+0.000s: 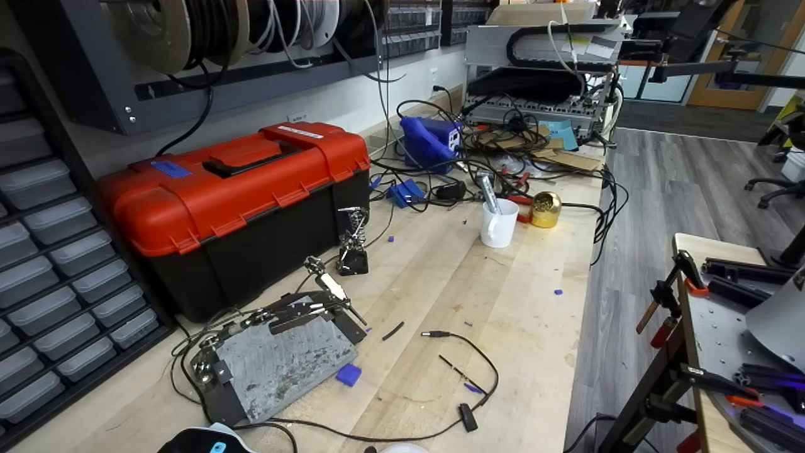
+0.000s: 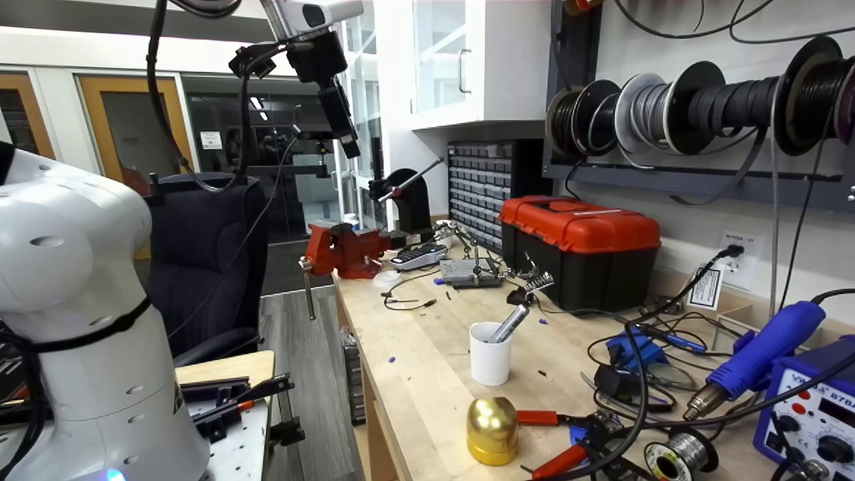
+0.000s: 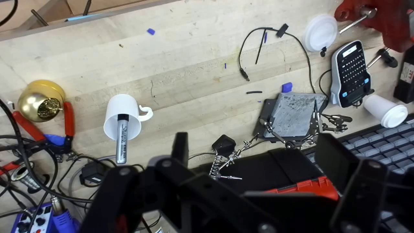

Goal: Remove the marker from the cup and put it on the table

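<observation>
The marker, its lettering legible only in the wrist view, leans in the cup on the bench; the claw gapes wide; only an exterior view shows the cabinet.

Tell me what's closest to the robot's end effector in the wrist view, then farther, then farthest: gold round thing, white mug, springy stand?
From the end effector in the wrist view:
1. Springy stand: nearest, near the picture's middle.
2. White mug: farther, toward the picture's left, marker leaning in it.
3. Gold round thing: farthest, near the left edge.
</observation>
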You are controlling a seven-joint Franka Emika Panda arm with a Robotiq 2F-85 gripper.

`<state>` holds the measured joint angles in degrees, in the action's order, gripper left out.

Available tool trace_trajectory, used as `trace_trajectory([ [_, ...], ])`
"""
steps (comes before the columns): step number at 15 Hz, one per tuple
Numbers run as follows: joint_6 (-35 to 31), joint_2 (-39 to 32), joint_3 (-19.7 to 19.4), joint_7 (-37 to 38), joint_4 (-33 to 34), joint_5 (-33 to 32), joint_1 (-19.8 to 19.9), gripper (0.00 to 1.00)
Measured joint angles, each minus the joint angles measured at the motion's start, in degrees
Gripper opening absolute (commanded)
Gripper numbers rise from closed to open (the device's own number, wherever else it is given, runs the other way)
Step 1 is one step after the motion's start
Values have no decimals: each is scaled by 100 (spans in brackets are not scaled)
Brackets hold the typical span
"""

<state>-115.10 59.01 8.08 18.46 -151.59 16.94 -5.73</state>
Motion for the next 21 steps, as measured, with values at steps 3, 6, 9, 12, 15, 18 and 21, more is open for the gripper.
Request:
trace_trajectory([
  [3,0,-10,0,0,0,0,0,100],
  [6,0,-12,0,0,0,0,0,100],
  [9,0,-13,0,0,0,0,0,100],
  [12,0,-13,0,0,0,0,0,100],
  [15,0,-13,0,0,0,0,0,100],
  [18,-43,-38,38,1,0,-16,55,100],
  [21,-55,-86,122,1,0,-16,163,100],
])
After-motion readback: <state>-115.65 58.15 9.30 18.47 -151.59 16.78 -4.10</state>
